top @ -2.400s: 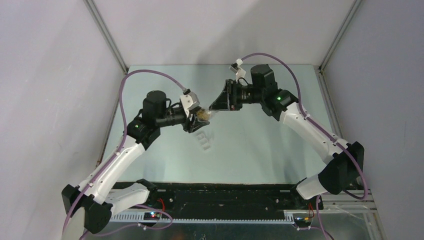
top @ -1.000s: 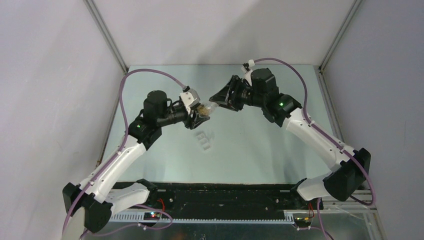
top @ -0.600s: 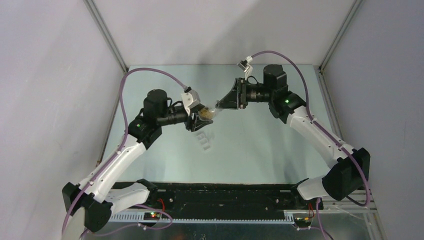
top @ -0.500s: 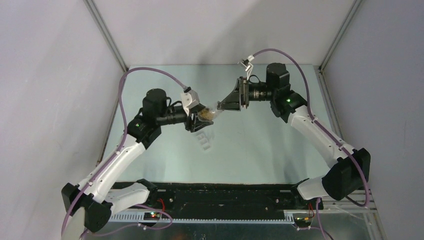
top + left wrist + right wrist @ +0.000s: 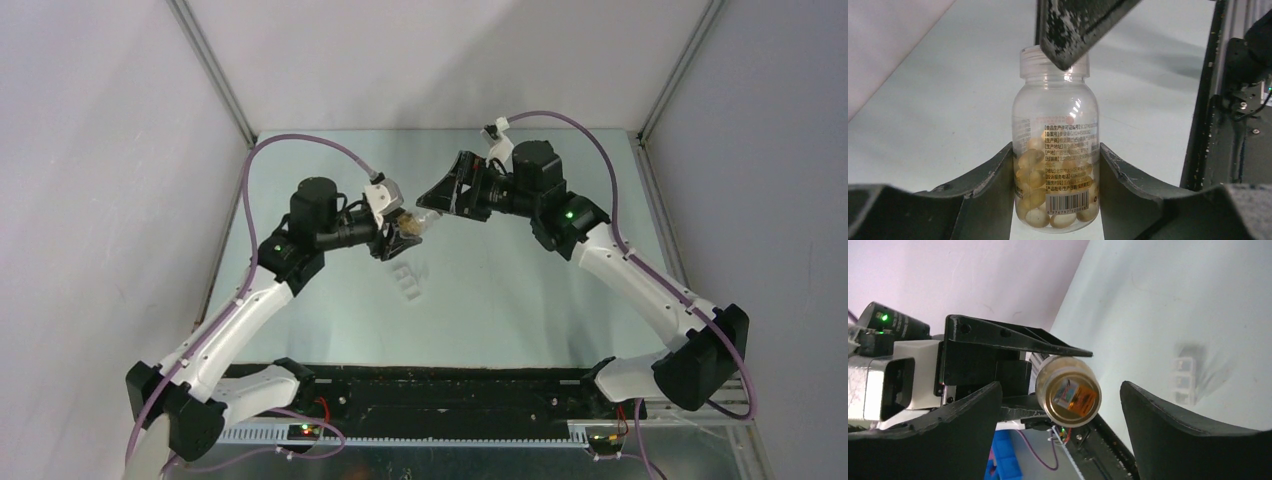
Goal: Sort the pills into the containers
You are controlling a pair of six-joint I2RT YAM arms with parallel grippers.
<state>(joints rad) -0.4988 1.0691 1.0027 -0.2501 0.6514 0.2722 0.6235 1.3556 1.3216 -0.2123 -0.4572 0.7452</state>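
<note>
My left gripper point(image 5: 393, 236) is shut on a small clear bottle point(image 5: 412, 224), held above the table with its neck towards the right arm. In the left wrist view the gripper point(image 5: 1055, 150) clamps the bottle point(image 5: 1058, 115) low on its body. Pale yellow pills point(image 5: 1034, 176) fill its lower half. My right gripper point(image 5: 436, 198) is open. In the right wrist view point(image 5: 1060, 386) its jaws stand wide on either side of the bottle's round end point(image 5: 1069, 395), apart from it. The white pill box point(image 5: 408, 279) lies on the table below, also in the right wrist view point(image 5: 1184, 381).
Grey walls close in the table on three sides. A black rail point(image 5: 430, 385) runs along the near edge between the arm bases. A blue bin point(image 5: 1004, 460) shows low in the right wrist view. One right finger point(image 5: 1073, 30) hangs over the bottle's neck.
The right gripper has turned and opened, bringing its jaws around the bottle's end. The left gripper has kept the bottle in nearly the same place.
</note>
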